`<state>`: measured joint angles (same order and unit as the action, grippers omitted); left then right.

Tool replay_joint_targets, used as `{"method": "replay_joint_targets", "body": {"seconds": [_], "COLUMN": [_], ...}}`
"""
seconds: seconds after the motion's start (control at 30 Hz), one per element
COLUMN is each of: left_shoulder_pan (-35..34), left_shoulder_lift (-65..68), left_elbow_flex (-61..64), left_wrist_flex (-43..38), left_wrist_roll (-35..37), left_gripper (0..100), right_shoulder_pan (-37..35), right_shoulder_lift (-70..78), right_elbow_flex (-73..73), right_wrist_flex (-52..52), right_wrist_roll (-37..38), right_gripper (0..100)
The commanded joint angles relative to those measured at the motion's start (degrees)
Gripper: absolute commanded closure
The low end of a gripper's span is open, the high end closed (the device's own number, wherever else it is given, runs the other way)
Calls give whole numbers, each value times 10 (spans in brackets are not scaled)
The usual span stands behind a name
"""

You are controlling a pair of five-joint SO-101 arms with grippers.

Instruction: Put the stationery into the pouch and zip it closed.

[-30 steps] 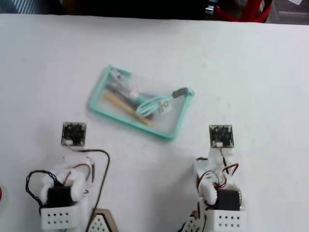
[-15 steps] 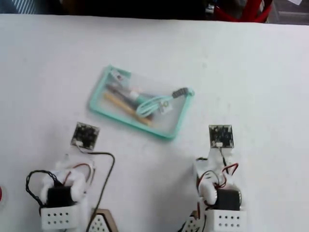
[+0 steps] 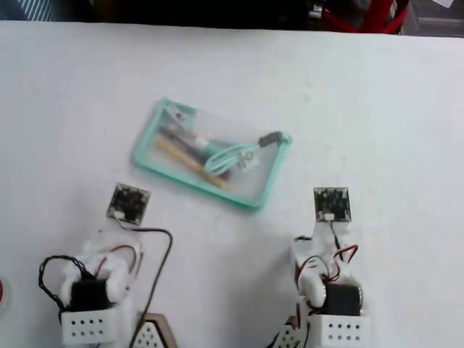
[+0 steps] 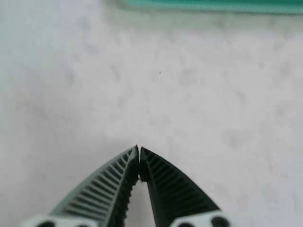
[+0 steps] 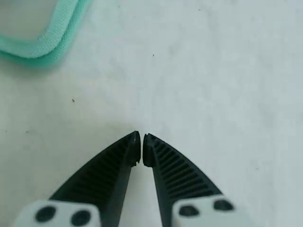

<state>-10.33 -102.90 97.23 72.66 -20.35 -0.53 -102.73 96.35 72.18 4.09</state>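
A clear pouch [image 3: 210, 154] with a mint-green border lies tilted on the white table, a little left of the middle. Pens, a pencil and other stationery [image 3: 206, 151] show through its clear face, and a dark zipper pull [image 3: 272, 138] sits at its right corner. My left gripper [image 4: 139, 157] is shut and holds nothing, over bare table just short of the pouch's near edge [image 4: 213, 4]. My right gripper [image 5: 141, 142] is shut too and holds nothing, near the pouch's rounded corner [image 5: 47, 42]. In the high view both arms are at the near edge, the left arm [image 3: 129, 204] and the right arm [image 3: 332, 204].
The white table [image 3: 377, 109] stretches wide on all sides of the pouch. Dark clutter and a red object [image 3: 362, 16] sit beyond the far edge. The arm bases and cables [image 3: 94, 290] take up the near edge.
The left arm's wrist swung to the right and slightly back between the earliest frame and half a second ago, then held still. The right arm and pouch have not moved.
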Motion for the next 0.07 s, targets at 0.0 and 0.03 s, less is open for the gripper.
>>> {"method": "replay_joint_targets", "body": {"seconds": [0.0,0.03], "left_shoulder_pan": [-1,-1], "left_shoulder_lift": [-5,-5], "left_elbow_flex": [-3,-3], "left_wrist_flex": [-9,-9], "left_wrist_roll": [-4,-4], "left_gripper": [973,973], "right_shoulder_pan": [-1,-1], "right_shoulder_lift": [-4,-4], "right_elbow_flex": [4,4], "right_wrist_flex": [4,4], "right_wrist_roll": [-1,-1], "right_gripper": [981,981]}}
